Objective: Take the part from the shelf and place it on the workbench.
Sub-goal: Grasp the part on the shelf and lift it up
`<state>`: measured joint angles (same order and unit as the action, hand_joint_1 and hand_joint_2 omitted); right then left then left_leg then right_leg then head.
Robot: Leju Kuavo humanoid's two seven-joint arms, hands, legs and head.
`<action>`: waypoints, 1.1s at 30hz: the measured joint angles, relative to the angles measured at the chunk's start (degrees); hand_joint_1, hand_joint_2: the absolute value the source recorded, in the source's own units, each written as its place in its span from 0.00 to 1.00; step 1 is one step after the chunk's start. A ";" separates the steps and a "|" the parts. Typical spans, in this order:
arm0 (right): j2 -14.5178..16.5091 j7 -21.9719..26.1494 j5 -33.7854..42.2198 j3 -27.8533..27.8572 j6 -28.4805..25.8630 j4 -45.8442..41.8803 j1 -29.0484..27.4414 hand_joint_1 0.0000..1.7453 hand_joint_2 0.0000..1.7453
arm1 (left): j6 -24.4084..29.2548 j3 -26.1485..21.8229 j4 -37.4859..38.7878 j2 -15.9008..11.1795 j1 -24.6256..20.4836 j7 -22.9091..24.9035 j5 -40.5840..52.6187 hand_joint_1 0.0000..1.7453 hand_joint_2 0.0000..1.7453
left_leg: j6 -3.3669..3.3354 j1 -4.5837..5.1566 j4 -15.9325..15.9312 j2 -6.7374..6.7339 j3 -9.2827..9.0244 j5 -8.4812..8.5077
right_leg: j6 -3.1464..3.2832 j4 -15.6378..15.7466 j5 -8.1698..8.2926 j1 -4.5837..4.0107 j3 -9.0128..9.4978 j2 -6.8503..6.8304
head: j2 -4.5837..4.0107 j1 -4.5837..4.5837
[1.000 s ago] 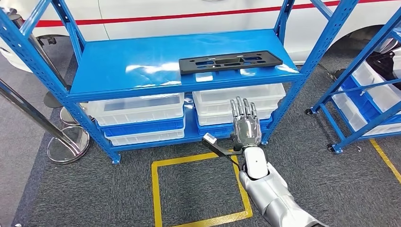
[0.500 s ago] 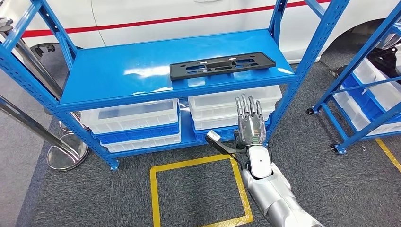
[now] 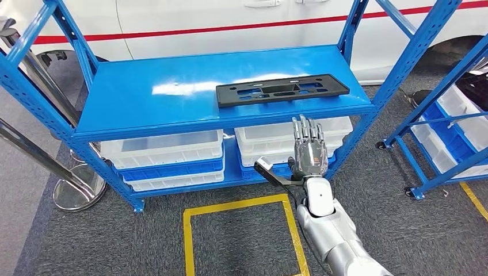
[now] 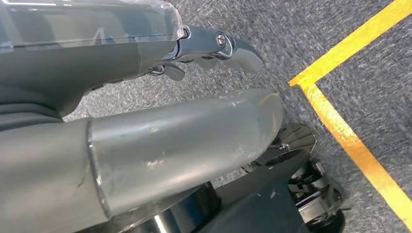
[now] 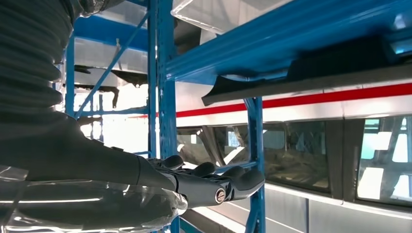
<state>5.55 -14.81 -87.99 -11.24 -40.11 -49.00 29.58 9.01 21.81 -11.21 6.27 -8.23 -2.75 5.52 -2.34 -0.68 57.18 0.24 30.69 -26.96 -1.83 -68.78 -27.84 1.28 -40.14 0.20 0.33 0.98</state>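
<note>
part flat on blue shelf top deck, right half, near front edge | right hand below and just nearer, fingers spread, holding nothing, apart from part | left hand over carpet, open | white bins on lower deck

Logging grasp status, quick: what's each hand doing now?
Left hand: holds nothing; open.
Right hand: open, empty, below the black part.
</note>
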 joint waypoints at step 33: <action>0.59 11.95 3.82 3.34 -0.03 -3.59 -1.76 0.00 1.00 | 0.01 -0.02 0.04 0.63 -0.29 -0.10 1.07 0.00 0.00 | 0.65 0.45 0.52 0.15 0.49 -0.17 | 0.43 7.41 3.91 -0.20 2.88 -0.09 | 0.00 -0.34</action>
<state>6.14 -2.86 -84.16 -7.90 -40.13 -52.60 27.81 9.02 21.79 -11.17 6.90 -8.52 -2.85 6.60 -1.69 -0.23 57.70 0.40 31.18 -27.13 -1.40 -61.37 -23.93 1.08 -37.26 0.12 0.33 0.64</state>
